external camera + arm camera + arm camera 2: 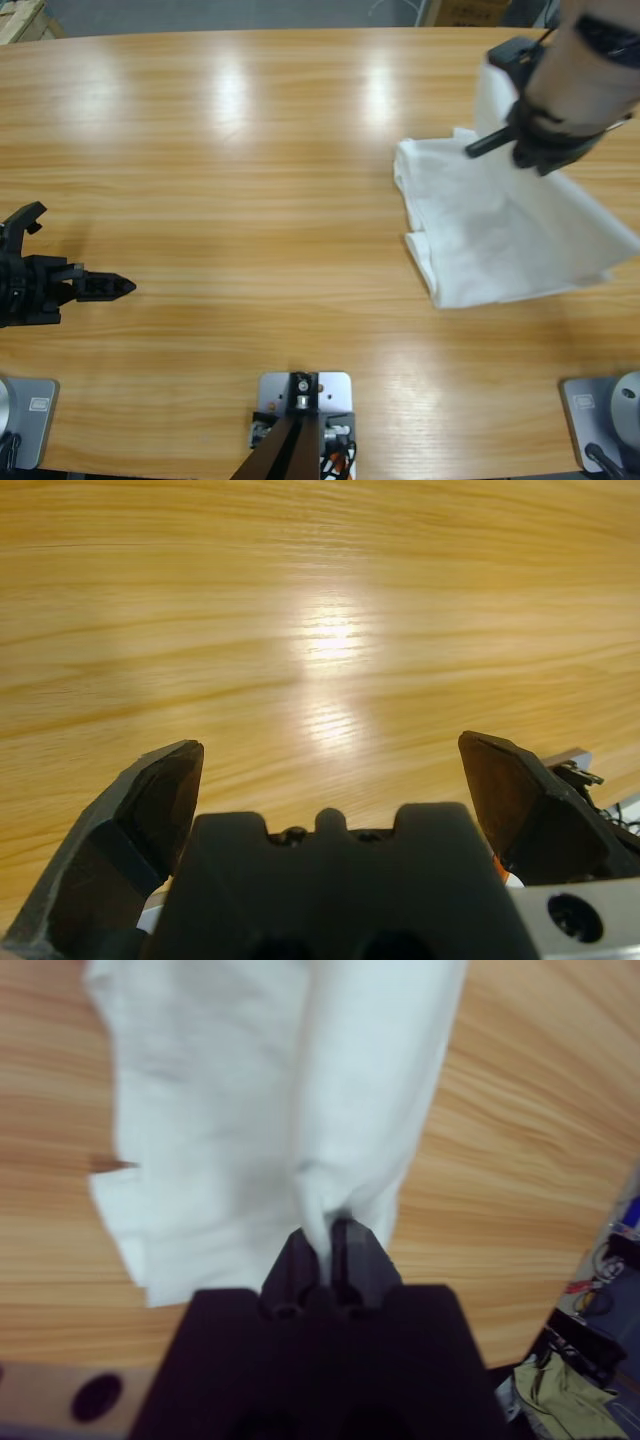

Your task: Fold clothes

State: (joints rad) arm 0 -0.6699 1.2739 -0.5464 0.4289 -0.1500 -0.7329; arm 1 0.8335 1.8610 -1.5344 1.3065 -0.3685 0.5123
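Observation:
The clothes are one white T-shirt, bunched and partly folded on the right side of the wooden table. My right gripper comes in from the upper right and is shut on a pinch of the shirt, which rises from the table toward it. In the right wrist view the T-shirt hangs from my right gripper and spreads over the wood below. My left gripper rests low at the table's left edge, far from the shirt. It stands open over bare wood in the left wrist view.
Bare wood spans the middle and left of the table between the two arms. The shirt's right part stops short of the table's right edge. Beyond that edge, the right wrist view shows cables and cloth on the floor.

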